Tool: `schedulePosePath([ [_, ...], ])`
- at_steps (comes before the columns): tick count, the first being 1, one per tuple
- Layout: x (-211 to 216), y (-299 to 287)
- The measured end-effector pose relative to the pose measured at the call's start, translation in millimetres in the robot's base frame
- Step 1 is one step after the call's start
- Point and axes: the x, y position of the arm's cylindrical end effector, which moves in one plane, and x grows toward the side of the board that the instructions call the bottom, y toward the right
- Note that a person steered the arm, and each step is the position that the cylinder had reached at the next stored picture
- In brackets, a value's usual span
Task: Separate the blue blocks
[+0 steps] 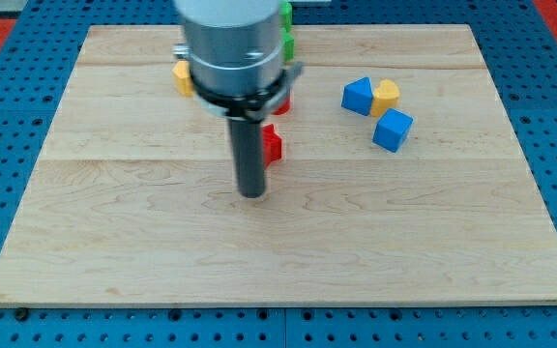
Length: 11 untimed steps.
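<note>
Tip down mid-board, well left of the blue pair.
Dark rod tip [251,193] on wooden board [356,242], just beside red block [273,143], holding nothing. Blue wedge-like block [357,96] touching yellow rounded block [386,97]; blue cube [393,130] just below, near both. Yellow block [182,77] and green blocks [286,29] partly hidden behind arm.

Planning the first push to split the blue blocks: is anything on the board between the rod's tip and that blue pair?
Nothing visible blocks the way. My tip is at the view's centre; bare board runs right to the blue cube and the other blue block. The red block sits just above the tip, off that line.
</note>
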Motion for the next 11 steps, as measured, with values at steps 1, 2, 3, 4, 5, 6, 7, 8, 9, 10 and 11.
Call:
schedulePosePath([
  [1, 0, 36],
  [2, 7, 75],
  [3, -25, 153],
  [4, -94, 218],
  [5, -132, 234],
  [6, -120, 218],
  [7, -87, 198],
  [8, -70, 176],
  [9, -95, 168],
  [10, -113, 140],
  [11, -118, 122],
])
